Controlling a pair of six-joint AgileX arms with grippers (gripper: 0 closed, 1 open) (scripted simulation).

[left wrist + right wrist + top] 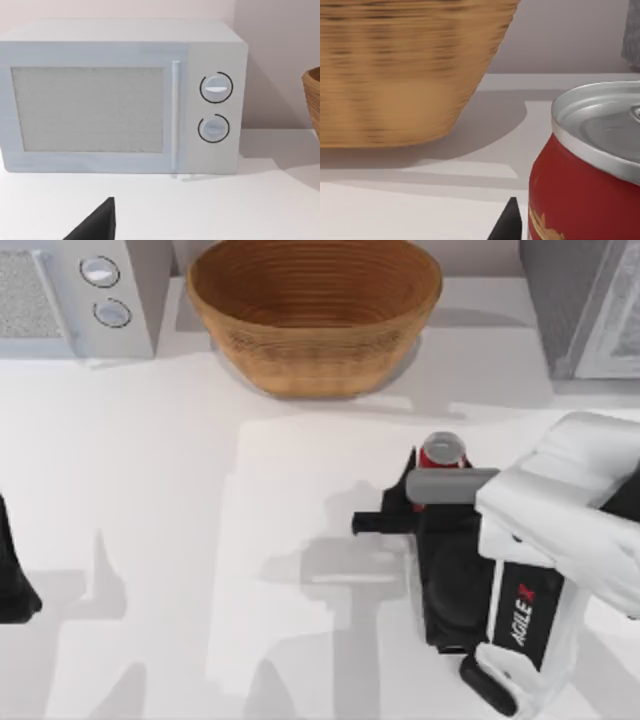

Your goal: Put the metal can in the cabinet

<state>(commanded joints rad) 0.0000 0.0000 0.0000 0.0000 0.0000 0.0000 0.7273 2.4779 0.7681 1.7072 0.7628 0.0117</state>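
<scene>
White tabletop (180, 540) runs under everything, backed by a pale wall, and the wicker bowl (314, 312) at the middle of the far edge serves as the landmark. To the right of the bowl, in the far right corner, stands the cabinet (575, 305), with a dark grey speckled side and a pale framed door panel. To the left of the bowl sits the light grey microwave (75, 295), its two round knobs (105, 290) facing up in the top view; the left wrist view shows its front with the speckled window, the vertical handle and both knobs.

My right arm (560, 560), white with a black AgileX-marked link, reaches in from the near right, and the right gripper (425, 502) lies in front of the bowl and a little to its right. One dark finger sticks out toward the left beside it. Whether its jaws are closed on the can or merely beside it, I cannot tell.

My left arm is parked far to the left of the bowl, at the near left edge, where the left gripper (15, 580) shows as a dark shape; its state I cannot tell either.

Upright just in front of the bowl's right half stands the metal can (442, 454), red with a silver top, right against the right gripper. The right wrist view shows its rim and red side close up, the bowl behind.
</scene>
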